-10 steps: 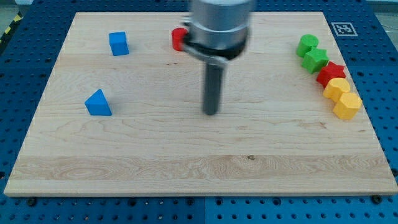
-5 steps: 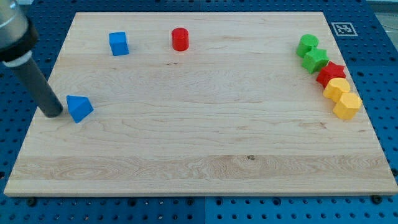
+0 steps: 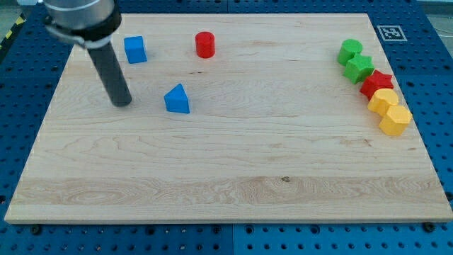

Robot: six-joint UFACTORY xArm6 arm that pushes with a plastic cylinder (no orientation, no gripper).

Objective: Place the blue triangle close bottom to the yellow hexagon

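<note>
The pale wooden worktop lies on a blue perforated base, with a small black-and-white marker tag at its top right corner in the view. The dark rod comes down from the view's top left, and my tip rests on the wood in the left part of the worktop. There are no fingers on this rod, so nothing is open, closed or gripped.

The small blue triangle block sits just to the view's right of my tip, with a narrow strip of bare wood between them, so they are not touching. Above my tip, near the top edge, stands the small blue cube block, and further right along that edge is the small red cylinder block.

Well apart from the triangle, at the view's right edge, five blocks lie in a tight slanting row. From the top: a green rounded block, a green star-like block, a red star-like block, a yellow block whose shape I cannot make out clearly, and the yellow hexagon block at the bottom end. Neighbours in this row appear to touch.
</note>
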